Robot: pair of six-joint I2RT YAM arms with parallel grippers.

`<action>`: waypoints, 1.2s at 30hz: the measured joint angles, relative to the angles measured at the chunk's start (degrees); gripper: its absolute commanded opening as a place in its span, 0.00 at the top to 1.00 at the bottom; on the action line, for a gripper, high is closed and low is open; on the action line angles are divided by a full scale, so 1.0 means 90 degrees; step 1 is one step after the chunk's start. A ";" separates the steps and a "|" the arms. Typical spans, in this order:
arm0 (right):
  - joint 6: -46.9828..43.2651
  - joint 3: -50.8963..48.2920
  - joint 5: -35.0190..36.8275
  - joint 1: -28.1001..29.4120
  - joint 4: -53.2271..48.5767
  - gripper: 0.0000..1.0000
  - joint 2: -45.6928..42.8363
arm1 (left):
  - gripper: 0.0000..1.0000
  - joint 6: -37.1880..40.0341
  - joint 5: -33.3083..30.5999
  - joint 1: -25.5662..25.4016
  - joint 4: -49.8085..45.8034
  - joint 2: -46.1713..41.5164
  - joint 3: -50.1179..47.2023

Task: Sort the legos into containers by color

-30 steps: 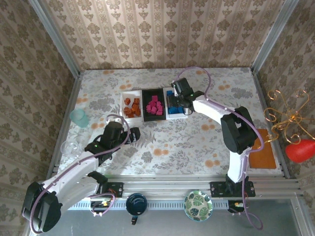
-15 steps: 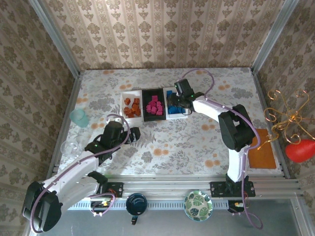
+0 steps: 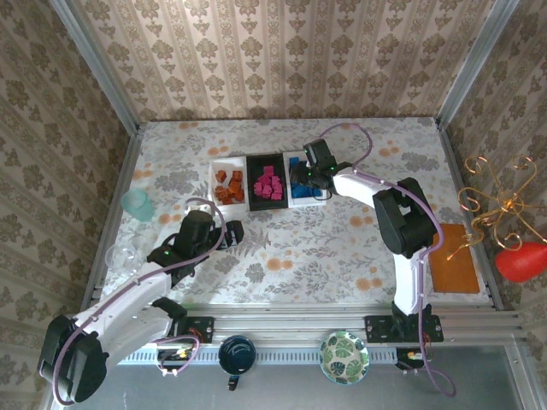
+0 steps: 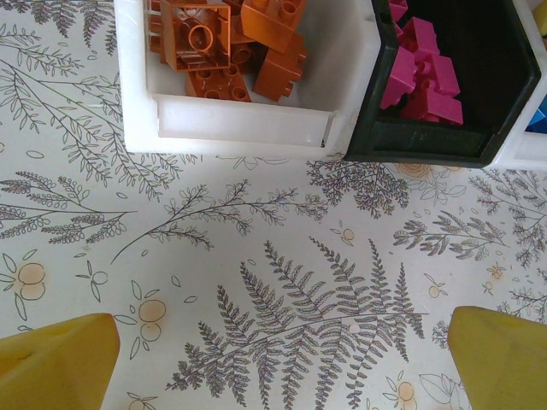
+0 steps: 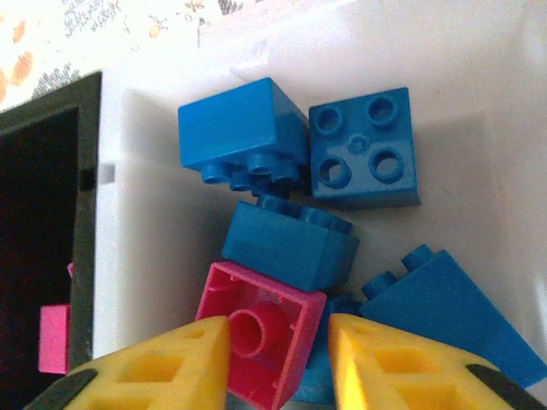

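Note:
Three trays stand in a row: a white one (image 3: pixel 226 186) with orange legos (image 4: pixel 226 43), a black one (image 3: pixel 267 182) with magenta legos (image 4: pixel 423 73), and a white one (image 3: pixel 306 195) with blue legos (image 5: pixel 286 248). One magenta lego (image 5: pixel 265 333) lies hollow side up among the blue ones. My right gripper (image 5: pixel 279 335) is low over it, open by a narrow gap, and its left finger (image 5: pixel 171 367) overlaps the brick's edge. My left gripper (image 4: pixel 282 367) hangs wide open over bare tablecloth in front of the orange tray (image 4: pixel 239 120), holding nothing.
A teal cup (image 3: pixel 137 205) and a clear glass (image 3: pixel 122 256) stand at the table's left side. An orange mat (image 3: pixel 455 260) lies at the right edge, beside a wire stand with a red heart (image 3: pixel 521 260). A dark cup (image 3: pixel 237 354) and a green-patterned bowl (image 3: pixel 344 357) sit on the near rail.
The right gripper has sunk a few centimetres over the blue tray. The left arm has stayed put.

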 measured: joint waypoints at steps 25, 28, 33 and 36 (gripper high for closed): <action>-0.0340 -0.0855 -0.0138 -0.0024 0.0423 1.00 -0.1141 | 0.00 0.0002 -0.0010 0.0114 -0.0121 -0.0386 0.0090; -0.0425 -0.0855 -0.0138 0.0068 0.0432 1.00 -0.1343 | 0.00 0.0002 -0.0070 0.0121 -0.0267 -0.0466 0.0141; -0.0753 -0.0340 -0.0143 0.0646 0.0192 1.00 -0.1270 | 0.00 0.0005 -0.0238 0.0168 -0.0476 -0.0784 0.0160; -0.0872 0.0364 -0.0199 0.0967 0.0141 1.00 -0.0896 | 0.00 0.0005 -0.0325 0.0236 -0.0563 -0.0826 0.0189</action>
